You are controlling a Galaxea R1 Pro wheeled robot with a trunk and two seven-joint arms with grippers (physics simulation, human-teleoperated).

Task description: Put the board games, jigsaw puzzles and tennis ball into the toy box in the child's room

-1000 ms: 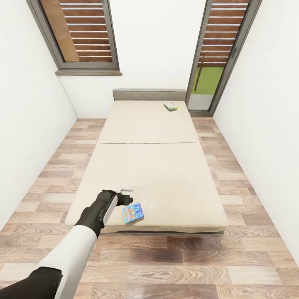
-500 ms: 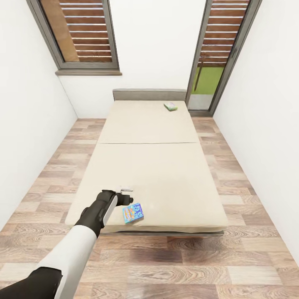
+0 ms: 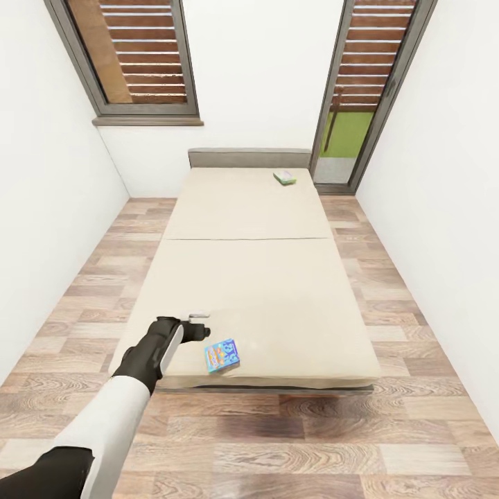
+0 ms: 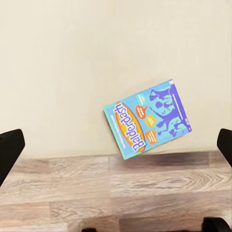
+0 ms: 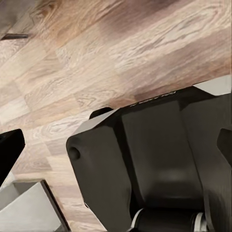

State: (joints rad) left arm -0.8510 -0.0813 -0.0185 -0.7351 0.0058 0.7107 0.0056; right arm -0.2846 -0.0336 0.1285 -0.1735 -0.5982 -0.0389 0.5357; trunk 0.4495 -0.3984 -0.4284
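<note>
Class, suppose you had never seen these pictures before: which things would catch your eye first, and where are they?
The long beige bed fills the middle of the room. A bright blue game box reading Balderdash lies at its near edge, with the left gripper just beside it, jaws spread wide and empty. A smaller green-and-white box sits far off near the grey headboard.

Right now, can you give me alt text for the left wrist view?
A blue Balderdash board game lies flat on the beige bed, one corner overhanging the edge above the wood-plank floor. The open left gripper's dark fingertips frame the picture, apart from the box.
</note>
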